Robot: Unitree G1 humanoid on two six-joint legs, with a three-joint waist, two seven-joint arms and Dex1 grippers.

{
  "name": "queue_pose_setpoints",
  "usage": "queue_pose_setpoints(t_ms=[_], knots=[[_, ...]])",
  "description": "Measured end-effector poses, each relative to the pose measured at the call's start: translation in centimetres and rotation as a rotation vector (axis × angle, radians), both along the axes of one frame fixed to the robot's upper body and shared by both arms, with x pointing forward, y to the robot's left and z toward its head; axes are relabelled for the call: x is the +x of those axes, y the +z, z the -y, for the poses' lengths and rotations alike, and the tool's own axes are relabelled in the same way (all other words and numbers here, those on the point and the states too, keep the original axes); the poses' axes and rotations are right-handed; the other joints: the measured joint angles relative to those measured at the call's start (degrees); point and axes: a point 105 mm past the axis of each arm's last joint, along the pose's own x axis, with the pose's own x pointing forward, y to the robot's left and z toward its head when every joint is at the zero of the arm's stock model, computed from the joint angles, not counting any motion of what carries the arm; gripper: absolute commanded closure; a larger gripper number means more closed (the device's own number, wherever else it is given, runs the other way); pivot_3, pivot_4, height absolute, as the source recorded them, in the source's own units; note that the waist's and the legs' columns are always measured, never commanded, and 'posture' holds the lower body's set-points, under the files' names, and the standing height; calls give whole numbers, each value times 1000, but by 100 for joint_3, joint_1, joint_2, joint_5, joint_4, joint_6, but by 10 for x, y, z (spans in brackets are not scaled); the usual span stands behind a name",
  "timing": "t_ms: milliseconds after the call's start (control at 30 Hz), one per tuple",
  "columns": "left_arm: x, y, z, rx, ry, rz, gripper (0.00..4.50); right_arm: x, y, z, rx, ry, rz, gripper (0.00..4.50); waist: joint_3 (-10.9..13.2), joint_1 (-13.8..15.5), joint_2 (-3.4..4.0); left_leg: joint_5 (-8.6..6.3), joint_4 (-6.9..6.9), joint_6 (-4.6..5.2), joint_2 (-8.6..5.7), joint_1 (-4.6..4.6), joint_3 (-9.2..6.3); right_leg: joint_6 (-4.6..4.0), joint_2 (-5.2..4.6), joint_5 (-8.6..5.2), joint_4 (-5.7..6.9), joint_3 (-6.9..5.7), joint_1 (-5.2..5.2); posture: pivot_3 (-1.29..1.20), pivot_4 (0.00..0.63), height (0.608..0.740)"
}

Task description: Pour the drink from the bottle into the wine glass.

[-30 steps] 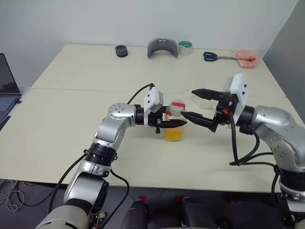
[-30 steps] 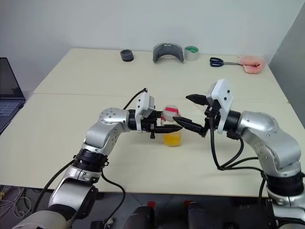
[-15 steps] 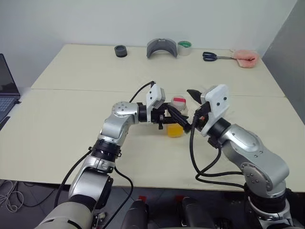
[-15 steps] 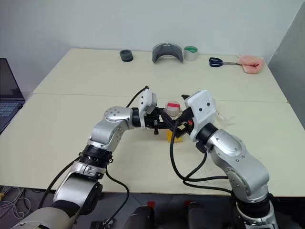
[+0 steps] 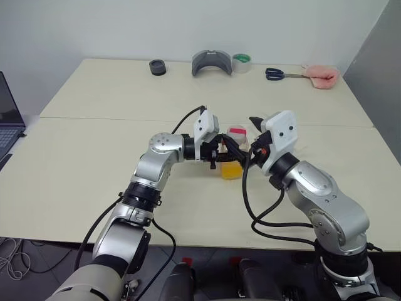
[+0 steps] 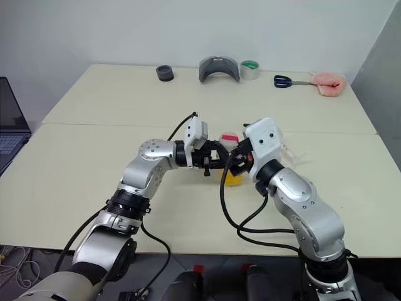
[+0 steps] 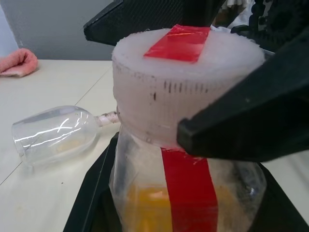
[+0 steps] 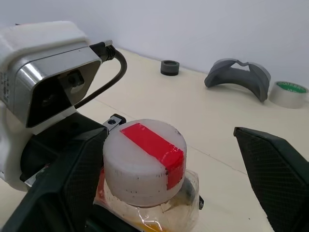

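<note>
At the centre of the frame the left gripper (image 5: 220,152) is clamped on the bottle (image 8: 145,193) while the right gripper (image 8: 159,159), jaws apart, straddles its cap (image 8: 145,162), so uncapping comes next, and the wine glass (image 7: 53,133) lies toppled nearby.

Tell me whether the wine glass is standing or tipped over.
Tipped over. In the left wrist view the wine glass lies on its side on the table, with its bowl and stem running flat along the surface, behind the bottle.
</note>
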Motion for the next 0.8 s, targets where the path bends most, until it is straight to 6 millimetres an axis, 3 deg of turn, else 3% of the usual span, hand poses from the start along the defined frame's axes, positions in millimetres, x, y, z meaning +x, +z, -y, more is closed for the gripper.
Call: queue_pose_setpoints(t_ms=[167,433,667,800], knots=[[0,0,0,0,1,1,2650,-3,-1,-7,-3,43,-1,2620,0,-1,0,0,0,0,0,0,-1,0,0,0,0,0,0,0,150,740],[-1,0,0,2,-6,0,2652,-4,-2,-7,-33,94,16,2624,0,0,0,0,1,1,-1,-1,0,0,0,0,-1,-1,0,0,150,740],[-10,3,5,39,-102,11,2658,1,8,13,-276,535,-16,2624,6,-13,3,-1,0,6,2,10,9,4,6,2,-4,0,9,0,150,740],[-12,3,6,54,-131,-1,2661,3,9,17,-295,642,-61,2624,6,-40,3,-1,-3,5,4,7,8,0,5,1,-3,1,5,0,150,740]])
